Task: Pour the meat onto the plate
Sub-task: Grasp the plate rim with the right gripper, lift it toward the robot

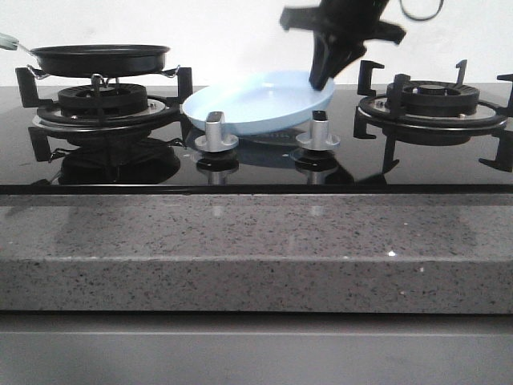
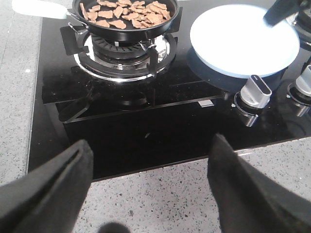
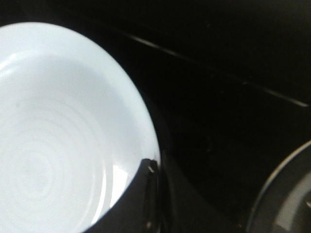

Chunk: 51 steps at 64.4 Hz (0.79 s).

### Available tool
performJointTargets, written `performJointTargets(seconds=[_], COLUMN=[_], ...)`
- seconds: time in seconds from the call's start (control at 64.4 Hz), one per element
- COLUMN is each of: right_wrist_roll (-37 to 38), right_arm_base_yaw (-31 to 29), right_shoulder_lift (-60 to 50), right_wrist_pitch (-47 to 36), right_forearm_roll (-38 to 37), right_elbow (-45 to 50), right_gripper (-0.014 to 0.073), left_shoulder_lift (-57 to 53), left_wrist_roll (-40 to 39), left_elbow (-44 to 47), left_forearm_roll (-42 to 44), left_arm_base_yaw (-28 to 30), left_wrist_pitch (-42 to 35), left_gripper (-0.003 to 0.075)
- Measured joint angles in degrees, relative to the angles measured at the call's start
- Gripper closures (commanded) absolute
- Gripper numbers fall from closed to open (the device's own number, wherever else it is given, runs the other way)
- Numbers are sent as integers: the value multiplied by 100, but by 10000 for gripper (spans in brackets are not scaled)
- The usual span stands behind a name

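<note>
The meat [image 2: 129, 12] lies as tan slices in a black frying pan [image 2: 124, 14] on the left burner; in the front view only the pan [image 1: 100, 58] shows, not the meat. The pale blue plate [image 1: 256, 100] sits tilted between the burners, its right rim raised. My right gripper [image 1: 322, 76] is shut on that rim; the right wrist view shows its tip [image 3: 153, 167] clamped over the plate's edge [image 3: 58, 136]. The plate [image 2: 243, 39] is empty. My left gripper [image 2: 150, 145] is open and empty above the stove's front edge, out of the front view.
Two silver knobs [image 1: 216, 128] [image 1: 319, 128] stand in front of the plate. An empty burner with a black grate [image 1: 433, 100] is at the right. The pan's pale handle [image 2: 41, 8] points left. A speckled granite counter [image 1: 256, 241] runs along the front.
</note>
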Motion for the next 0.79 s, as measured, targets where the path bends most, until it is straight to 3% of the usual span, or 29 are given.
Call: performJointTargets(seconds=[0.28, 0.482, 0.792], right_wrist_roll=[0, -312, -583], right_arm_base_yaw=[0, 62, 386], right_shoulder_lift=[-959, -1850, -3328], right_wrist_pitch=[125, -283, -1553], right_forearm_roll=[437, 804, 896], right_elbow=[551, 1835, 4338], right_gripper=[713, 713, 713], left_shoulder_lift=[0, 0, 0], left_wrist_roll=[0, 0, 0], left_elbow=[0, 0, 0], left_forearm_roll=[0, 0, 0], left_arm_base_yaw=[0, 0, 0], left_wrist_pitch=[2, 2, 2], left_gripper=[231, 231, 231])
